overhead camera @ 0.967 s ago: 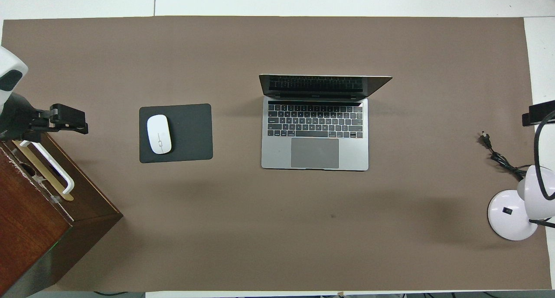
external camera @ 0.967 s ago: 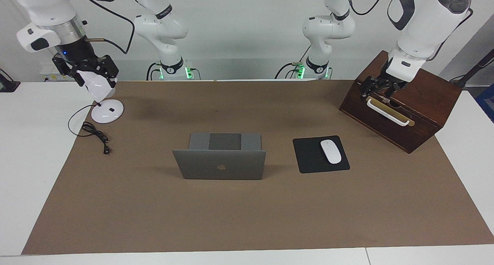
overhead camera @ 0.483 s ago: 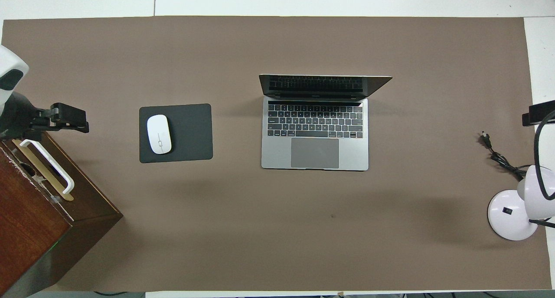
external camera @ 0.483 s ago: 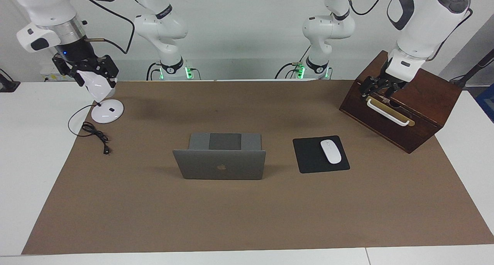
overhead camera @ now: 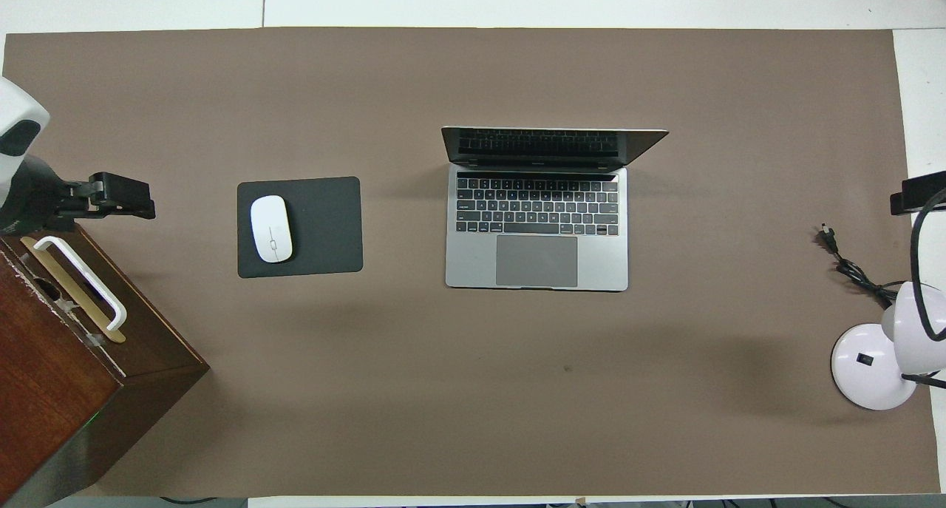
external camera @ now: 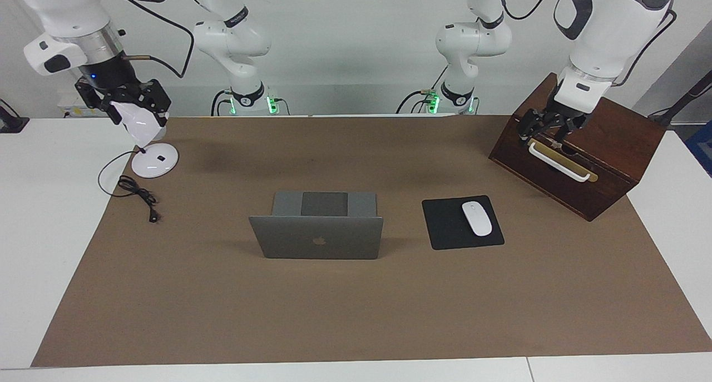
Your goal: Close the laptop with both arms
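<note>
Judging from the layout, the task has not yet been started: the laptop (overhead camera: 537, 260) stands open near the middle of the bench (overhead camera: 473, 419), its lid upright and its keyboard deck turned toward the robots, and it is touched by neither arm. With the laptop taken as the dial's centre in the overhead view, the left claw (external camera: 549, 133) is found at 9 o'clock, raised over the handle of a wooden box (external camera: 606, 148); its fingers are spread wide and nothing is held. The right claw (external camera: 130, 107) is found at 3 o'clock, over a white desk lamp (external camera: 154, 160), likewise spread wide. A black mouse pad (overhead camera: 325, 227) carrying a white mouse (overhead camera: 271, 228) is set at 9 o'clock, between the laptop and the box. For the next move, both claws would probably need to be brought in over the lid's top edge, so that it can be pressed evenly down toward 6 o'clock onto the deck. Whether the lamp's head is touched by the right claw cannot be told, since the two overlap in the facing view. In the overhead view that claw is cut off at the edge, and the screen is hidden by the lid in the facing view.
</note>
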{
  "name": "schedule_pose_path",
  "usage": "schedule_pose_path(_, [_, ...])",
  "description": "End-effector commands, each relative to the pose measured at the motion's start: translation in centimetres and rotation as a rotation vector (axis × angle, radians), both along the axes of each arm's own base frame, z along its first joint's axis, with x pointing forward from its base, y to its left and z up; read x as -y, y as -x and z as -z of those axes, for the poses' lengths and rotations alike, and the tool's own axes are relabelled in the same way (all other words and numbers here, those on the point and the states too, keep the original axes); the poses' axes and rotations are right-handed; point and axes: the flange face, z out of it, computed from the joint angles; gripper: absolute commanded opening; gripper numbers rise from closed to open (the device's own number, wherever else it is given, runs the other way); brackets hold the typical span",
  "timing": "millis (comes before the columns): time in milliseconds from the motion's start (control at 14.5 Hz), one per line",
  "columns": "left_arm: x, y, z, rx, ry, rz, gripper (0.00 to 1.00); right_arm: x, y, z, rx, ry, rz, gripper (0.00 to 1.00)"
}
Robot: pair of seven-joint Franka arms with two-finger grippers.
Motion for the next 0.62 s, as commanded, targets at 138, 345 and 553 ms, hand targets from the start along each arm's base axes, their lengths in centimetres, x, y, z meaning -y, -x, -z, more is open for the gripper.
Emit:
schedule_pose_path(138, [2.3,2.4,1.9,0.05,-0.008,0.045,1.0,0.4,-1.1,-0.5,0.092,0.002,-0.009,1.0])
schedule_pose_path(345, [4.5,3.5,2.7,0.047,-0.006,0.087,1.0,0.8,-2.8,0.6,0.128,0.002,-0.009,1.0])
schedule_pose_path(553, [7.2,4.5,3.3,0.048,0.0,0.059,1.0,0.9,-5.5,3.3,0.144,0.004,-0.005,1.0])
